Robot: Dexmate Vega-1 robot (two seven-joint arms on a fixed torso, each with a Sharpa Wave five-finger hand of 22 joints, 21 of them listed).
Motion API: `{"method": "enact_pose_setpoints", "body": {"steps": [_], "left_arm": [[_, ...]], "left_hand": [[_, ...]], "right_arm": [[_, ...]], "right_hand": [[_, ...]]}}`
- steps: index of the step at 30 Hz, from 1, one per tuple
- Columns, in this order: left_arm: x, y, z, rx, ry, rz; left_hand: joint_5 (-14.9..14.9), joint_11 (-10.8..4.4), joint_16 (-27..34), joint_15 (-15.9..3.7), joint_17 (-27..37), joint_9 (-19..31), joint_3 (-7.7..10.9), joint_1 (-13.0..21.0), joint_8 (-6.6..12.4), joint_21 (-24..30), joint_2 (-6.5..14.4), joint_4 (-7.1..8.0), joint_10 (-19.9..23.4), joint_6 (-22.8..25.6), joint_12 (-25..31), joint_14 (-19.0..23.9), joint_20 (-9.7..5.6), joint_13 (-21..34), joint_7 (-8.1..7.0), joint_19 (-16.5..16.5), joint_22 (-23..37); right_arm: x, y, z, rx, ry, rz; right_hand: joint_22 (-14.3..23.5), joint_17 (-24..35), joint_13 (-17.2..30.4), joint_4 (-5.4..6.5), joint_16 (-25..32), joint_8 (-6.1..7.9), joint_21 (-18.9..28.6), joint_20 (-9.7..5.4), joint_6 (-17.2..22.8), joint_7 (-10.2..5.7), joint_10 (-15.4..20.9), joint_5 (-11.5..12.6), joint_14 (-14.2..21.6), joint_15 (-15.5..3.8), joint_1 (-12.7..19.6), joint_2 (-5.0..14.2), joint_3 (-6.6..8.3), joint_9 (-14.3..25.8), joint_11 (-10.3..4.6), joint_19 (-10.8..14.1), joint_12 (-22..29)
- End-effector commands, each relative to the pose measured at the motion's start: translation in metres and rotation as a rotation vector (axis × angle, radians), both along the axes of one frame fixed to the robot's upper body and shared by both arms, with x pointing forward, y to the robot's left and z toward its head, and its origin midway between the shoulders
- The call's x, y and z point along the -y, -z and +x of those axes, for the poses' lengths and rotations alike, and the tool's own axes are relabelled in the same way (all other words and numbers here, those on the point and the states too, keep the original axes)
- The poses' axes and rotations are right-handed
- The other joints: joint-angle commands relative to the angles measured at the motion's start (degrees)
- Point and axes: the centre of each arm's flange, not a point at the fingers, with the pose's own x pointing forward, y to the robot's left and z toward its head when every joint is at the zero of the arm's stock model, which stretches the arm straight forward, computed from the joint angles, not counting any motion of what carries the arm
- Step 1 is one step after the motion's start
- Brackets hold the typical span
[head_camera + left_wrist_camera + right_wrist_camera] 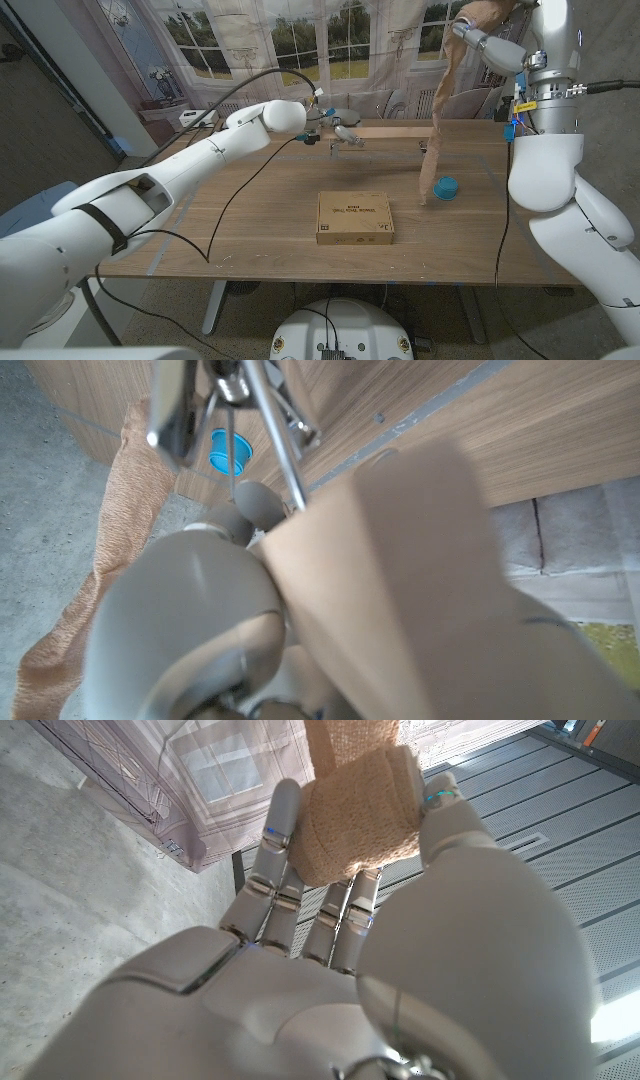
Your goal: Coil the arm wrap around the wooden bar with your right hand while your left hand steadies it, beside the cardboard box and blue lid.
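Right hand (478,30) clamps arm wrap (437,130) roll high; band hangs down to wooden bar (385,148), lying crosswise. Left hand (340,130) grips bar's left end.

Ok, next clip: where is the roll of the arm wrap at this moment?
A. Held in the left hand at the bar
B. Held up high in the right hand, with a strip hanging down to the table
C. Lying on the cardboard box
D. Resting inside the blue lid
B: the right hand grips the rolled arm wrap well above the table, and a long strip trails down, ending next to the blue lid.
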Motion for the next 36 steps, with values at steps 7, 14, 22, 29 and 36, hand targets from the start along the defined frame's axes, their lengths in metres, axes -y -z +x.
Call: {"method": "enact_pose_setpoints", "body": {"steps": [7, 14, 22, 29, 36], "left_arm": [[0.011, -0.003, -0.024, 0.037, 0.056, 0.001], [0.018, 0.002, -0.029, 0.021, 0.060, 0.040], [0.021, 0.007, -0.032, 0.002, 0.047, 0.067], [0.025, 0.009, -0.032, -0.004, 0.051, 0.073], [0.030, 0.009, -0.036, 0.003, 0.078, 0.079]], "left_hand": [[0.04, -0.41, -0.30, 0.21, 0.29, -0.11, 0.93, 0.73, 0.40, 0.10, 0.47, -1.06, 0.25, -0.49, 0.44, -0.20, -1.24, 0.22, 0.55, -0.32, -0.04], [0.04, -0.21, -0.41, 0.21, 0.26, -0.28, 0.88, 0.77, 0.56, 0.05, 0.47, -1.02, 0.15, -0.51, 0.41, -0.18, -1.22, 0.22, 0.56, -0.33, 0.06], [0.06, -0.35, -0.19, 0.11, 0.88, -0.76, 0.78, 0.85, 0.71, -0.17, 0.44, -1.01, 0.22, -0.34, 0.42, -0.42, -1.21, 0.22, 0.59, -0.23, -0.38], [0.05, -0.34, -0.62, 0.06, 0.45, -0.78, 0.67, 0.90, 1.07, 0.22, 0.48, -0.95, 0.14, -0.45, 0.44, -0.30, -1.20, 0.22, 0.53, -0.49, 0.29], [0.03, -0.41, -0.67, 0.22, 0.45, -0.51, 0.61, 0.94, 1.41, 0.23, 0.48, -0.93, 0.21, -0.64, 0.48, -0.43, -1.20, 0.22, 0.43, -0.51, 0.29]], "right_arm": [[-0.004, -0.032, -0.003, 0.008, -0.017, -0.026], [-0.006, -0.044, 0.000, 0.017, 0.012, -0.039], [0.003, -0.059, 0.007, 0.001, 0.009, -0.024], [0.004, -0.081, 0.014, -0.050, -0.031, -0.043], [0.005, -0.101, 0.025, -0.099, -0.018, -0.059]], "right_hand": [[-0.47, 0.52, 0.01, 0.07, -0.59, -0.27, 1.03, -7.91, 0.33, 0.14, 12.36, 0.14, 28.29, -17.73, 20.26, 20.03, 0.53, 0.25, 4.49, -1.86, 0.22], [-0.84, 0.77, 0.17, 0.09, -0.90, -0.38, 1.49, -7.93, 0.45, 0.03, 12.38, 0.13, 28.48, -17.73, 20.24, 20.00, 0.55, 0.30, 4.41, -2.11, 0.30], [-1.23, 0.98, 0.29, 0.13, -1.27, -0.50, 1.92, -7.96, 0.53, -0.01, 12.32, 0.13, 28.52, -17.72, 20.19, 19.98, 0.58, 0.35, 4.36, -2.39, 0.30], [-1.62, 1.11, 0.26, 0.12, -1.67, -0.65, 2.36, -7.97, 0.51, 0.07, 12.39, 0.13, 28.55, -17.73, 20.19, 19.95, 0.63, 0.40, 4.38, -2.48, 0.26], [-1.99, 1.26, 0.34, 0.11, -2.00, -0.81, 2.74, -8.01, 0.42, -0.03, 12.18, 0.14, 28.63, -17.74, 20.20, 19.93, 0.68, 0.46, 4.29, -2.67, 0.19]]}}
